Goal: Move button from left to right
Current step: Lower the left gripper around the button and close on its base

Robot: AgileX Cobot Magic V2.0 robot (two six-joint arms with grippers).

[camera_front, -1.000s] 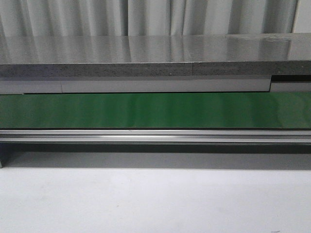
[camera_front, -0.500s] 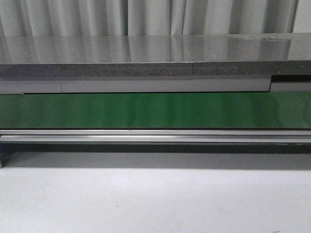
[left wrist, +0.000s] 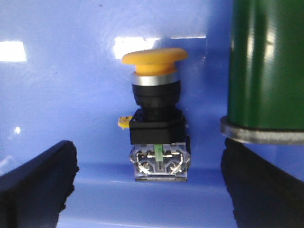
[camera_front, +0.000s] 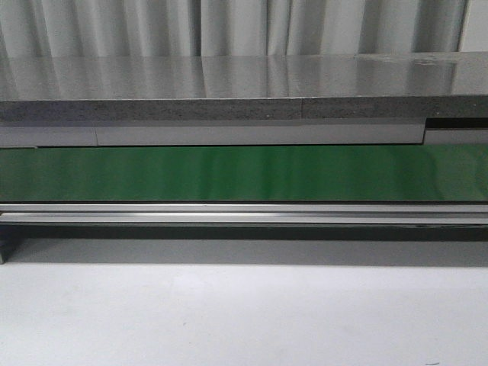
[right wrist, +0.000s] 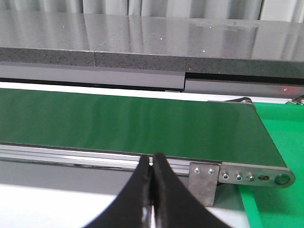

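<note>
Front view: a green conveyor belt [camera_front: 244, 174] runs straight across from left to right, with a silver rail [camera_front: 244, 213] along its near edge. Behind it sits a grey stone-look counter [camera_front: 229, 88], and pale curtains [camera_front: 229, 27] hang at the far back. Nearest the camera lies a white table [camera_front: 244, 316]. Neither arm shows here, and no button either.

Left wrist view: here is the button [left wrist: 155, 116], yellow cap at one end, a silver ring next to it, then the black body and a clear base with a green mark. It lies on its side on a blue surface [left wrist: 57, 95]. The left gripper [left wrist: 152, 183] is spread wide, one dark finger [left wrist: 40, 183] on either side of the button, both well clear of it, gripping nothing. The end of the green belt, with its metal rail [left wrist: 266, 71], is close beside the button.

Right wrist view: the right gripper [right wrist: 152, 187] has its two black fingers pressed together, nothing between them. It hovers before the belt's right end, where a bright green mat [right wrist: 280, 142] lies past the end roller.
</note>
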